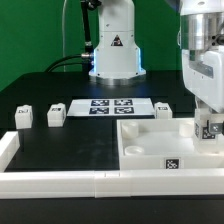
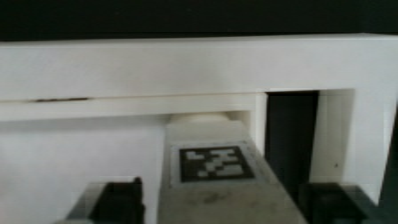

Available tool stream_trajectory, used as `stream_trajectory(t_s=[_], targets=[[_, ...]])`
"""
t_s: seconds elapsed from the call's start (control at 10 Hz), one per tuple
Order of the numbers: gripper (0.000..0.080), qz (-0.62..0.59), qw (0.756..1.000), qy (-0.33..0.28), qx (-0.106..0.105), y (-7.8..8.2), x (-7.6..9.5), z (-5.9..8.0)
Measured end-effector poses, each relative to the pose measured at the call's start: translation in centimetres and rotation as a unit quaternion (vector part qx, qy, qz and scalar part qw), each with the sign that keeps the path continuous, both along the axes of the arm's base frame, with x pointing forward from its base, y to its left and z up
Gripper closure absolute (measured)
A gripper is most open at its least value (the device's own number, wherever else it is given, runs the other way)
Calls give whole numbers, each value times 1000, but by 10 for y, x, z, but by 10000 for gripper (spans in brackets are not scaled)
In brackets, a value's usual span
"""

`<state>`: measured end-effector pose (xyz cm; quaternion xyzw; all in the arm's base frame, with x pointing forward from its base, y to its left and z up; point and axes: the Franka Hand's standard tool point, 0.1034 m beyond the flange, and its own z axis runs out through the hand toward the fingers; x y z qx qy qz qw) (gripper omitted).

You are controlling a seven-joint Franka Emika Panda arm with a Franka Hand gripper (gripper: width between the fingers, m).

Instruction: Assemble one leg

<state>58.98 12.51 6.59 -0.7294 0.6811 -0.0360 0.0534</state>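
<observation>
White plastic, the leg (image 2: pixel 215 160) sits clamped between the gripper (image 1: pixel 209 131) fingers (image 2: pixel 118 200), low at the right of the exterior frame, over the tabletop (image 1: pixel 140 150) corner. The insertion step looks in hand; next it likely needs letting go. Other legs (image 1: pixel 55 115) wait at mid-left.
</observation>
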Motion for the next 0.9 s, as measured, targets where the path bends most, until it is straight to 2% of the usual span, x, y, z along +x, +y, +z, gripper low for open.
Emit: stream_trajectory(t_s=[0.1,0.2,0.3,0.4,0.6,0.9], targets=[[211,19,1000,-3,-3,2,0,0],[211,78,997,-7,-11,4,0,1],[162,157,987,-9,-21,5,0,1],[153,229,973,-11,-30,5,0,1],[150,358,932,-14,-48,3,0,1],[150,519,851,-13,-75,2,1,1]])
